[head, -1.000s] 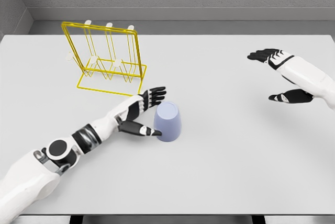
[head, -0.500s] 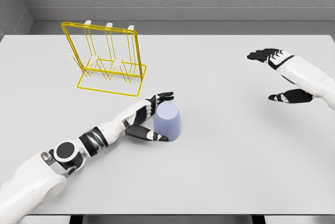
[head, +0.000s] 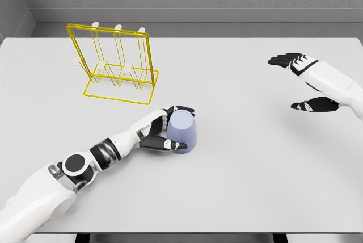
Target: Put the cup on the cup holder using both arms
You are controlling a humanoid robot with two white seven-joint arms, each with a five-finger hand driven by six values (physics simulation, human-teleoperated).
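I see my left hand [head: 164, 132] curled around the upturned cup [head: 182, 131] mid-table, its axis upright, the yellow cup holder [head: 116, 64] toward the far-left corner, right hand [head: 300, 81] spread, well apart.

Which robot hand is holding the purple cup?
The left hand: its fingers wrap around the purple cup near the yellow cup holder. The right hand hangs open, far off, holding nothing.
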